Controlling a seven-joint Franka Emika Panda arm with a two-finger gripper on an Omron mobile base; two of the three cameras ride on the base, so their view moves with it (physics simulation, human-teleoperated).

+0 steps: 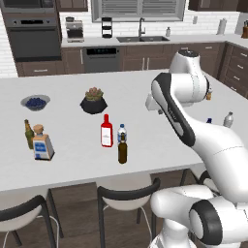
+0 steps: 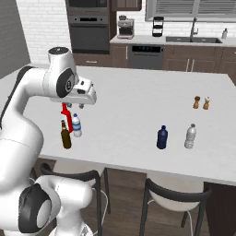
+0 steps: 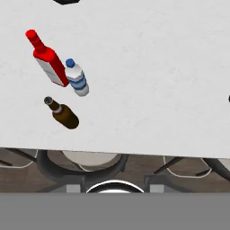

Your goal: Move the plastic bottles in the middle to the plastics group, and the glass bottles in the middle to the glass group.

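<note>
Gripper: its opening cannot be told; the hand hangs high over the counter (image 1: 72, 77), holding nothing.
Left side: olive-green bottle (image 1: 28, 133) and square clear bottle (image 1: 42, 145) stand touching, near the front edge.
Middle: red bottle (image 1: 106, 131), water bottle (image 1: 121, 133) and brown beer bottle (image 1: 122, 149) stand upright, close together.
Right side: dark blue bottle (image 2: 162, 138) just beside greyish clear bottle (image 2: 190, 136).
Free room: wide bare counter between middle and right groups.

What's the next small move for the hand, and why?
Probably lower toward the small water bottle. All three middle bottles stand unmoved on the counter: the red bottle beside it and the brown beer bottle just in front. The hand hangs above them, holding nothing.
</note>
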